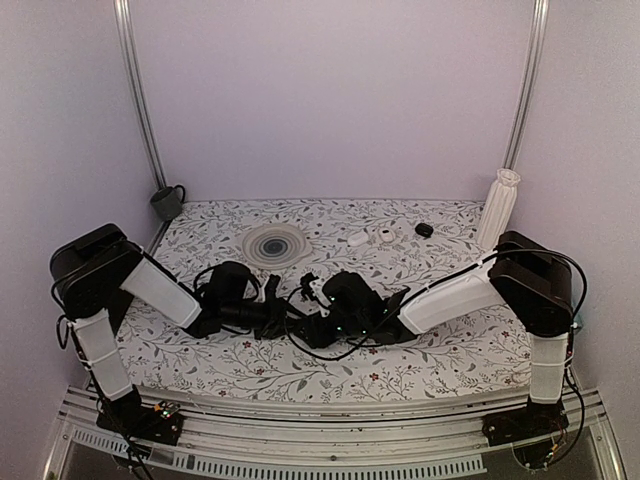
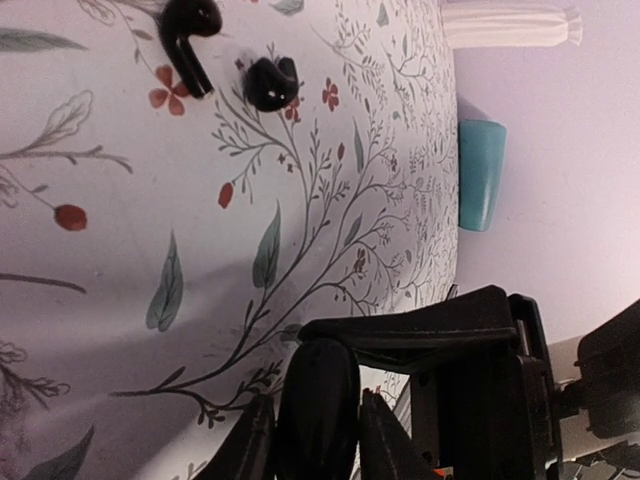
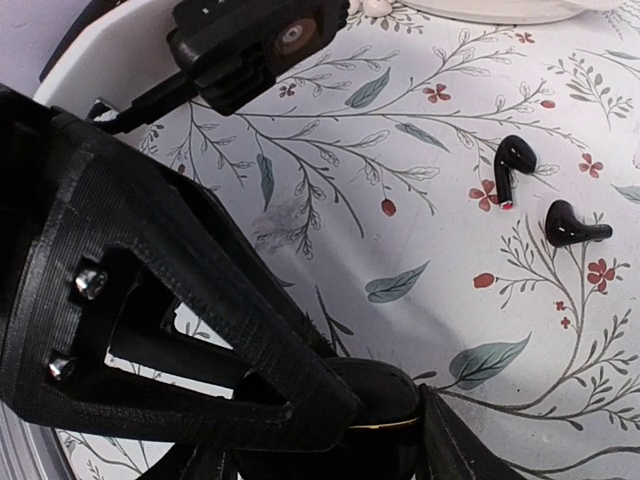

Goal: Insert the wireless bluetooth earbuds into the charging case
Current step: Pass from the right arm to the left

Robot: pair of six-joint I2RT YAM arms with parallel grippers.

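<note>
The black charging case [image 2: 318, 385] sits between the fingers of my left gripper [image 2: 318, 435], which is closing on it just above the cloth. My right gripper [image 3: 330, 450] is shut on the same case [image 3: 385, 395], whose gold seam line shows between its jaws. The two black earbuds [image 2: 185, 35] [image 2: 272, 82] lie loose on the floral cloth beyond the case. They also show in the right wrist view [image 3: 510, 165] [image 3: 572, 225]. In the top view the left gripper [image 1: 283, 312] and right gripper [image 1: 312, 308] meet at the table's middle and hide the case.
A grey round dish [image 1: 275, 243] lies at the back centre. Two small white oval cases [image 1: 357, 238] [image 1: 386, 235] and a small black lump [image 1: 424, 230] lie at the back right. A white ribbed post [image 1: 497, 208] stands far right, a grey cup [image 1: 167, 202] far left.
</note>
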